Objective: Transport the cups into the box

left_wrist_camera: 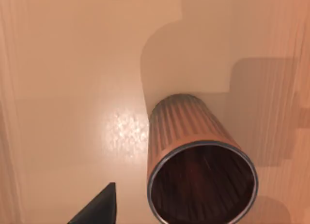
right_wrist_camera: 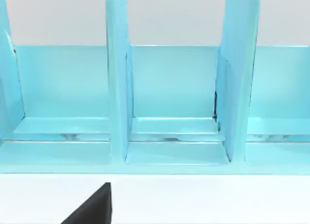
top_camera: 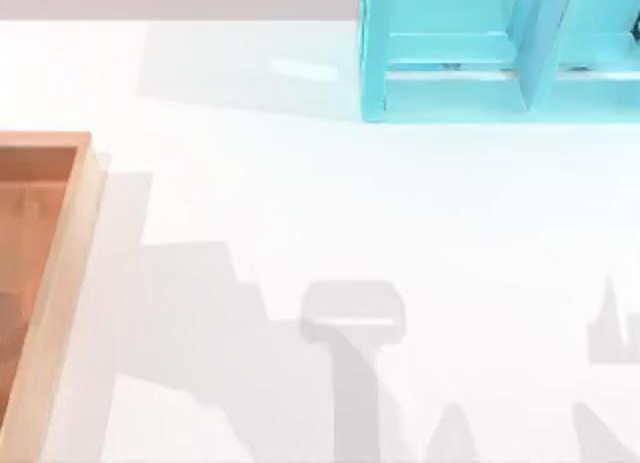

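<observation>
Cup (left_wrist_camera: pixel 201 161) is sitting upright on box (top_camera: pixel 62 273) floor w/ left tool's grip unreadable, 2nd cup's whereabouts unclear.

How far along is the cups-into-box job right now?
Partly done, by the look of it. The left wrist view shows one cup upright on the box floor, with a dark finger of the left gripper beside it and apart from it. A second cup isn't accounted for. The right wrist camera faces the cyan frame across the table.
</observation>
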You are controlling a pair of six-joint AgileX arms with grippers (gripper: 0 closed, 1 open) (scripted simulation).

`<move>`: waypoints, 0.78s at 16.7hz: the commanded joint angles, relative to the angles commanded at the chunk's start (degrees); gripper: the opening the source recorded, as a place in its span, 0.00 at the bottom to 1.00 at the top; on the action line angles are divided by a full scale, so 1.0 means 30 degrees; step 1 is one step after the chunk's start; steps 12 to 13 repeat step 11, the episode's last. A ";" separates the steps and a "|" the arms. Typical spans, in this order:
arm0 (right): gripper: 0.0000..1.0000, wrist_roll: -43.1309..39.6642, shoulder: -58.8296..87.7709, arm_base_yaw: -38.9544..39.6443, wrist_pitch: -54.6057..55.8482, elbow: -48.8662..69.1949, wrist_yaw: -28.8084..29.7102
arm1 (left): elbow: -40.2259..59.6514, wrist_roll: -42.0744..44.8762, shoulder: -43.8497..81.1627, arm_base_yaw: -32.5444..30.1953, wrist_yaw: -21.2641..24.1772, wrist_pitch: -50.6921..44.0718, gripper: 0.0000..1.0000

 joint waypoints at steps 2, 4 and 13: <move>1.00 0.0000 0.0000 0.0000 0.0000 0.0000 0.0000 | 0.1113 -0.0053 0.0097 0.0053 0.0019 -0.1076 1.00; 1.00 0.0000 0.0000 0.0000 0.0000 0.0000 0.0000 | 0.3017 -0.0076 0.0235 0.0056 0.0039 -0.2714 1.00; 1.00 0.0000 0.0000 0.0000 0.0000 0.0000 0.0000 | 0.7930 -0.0064 0.0487 -0.0125 -0.0008 -0.7409 1.00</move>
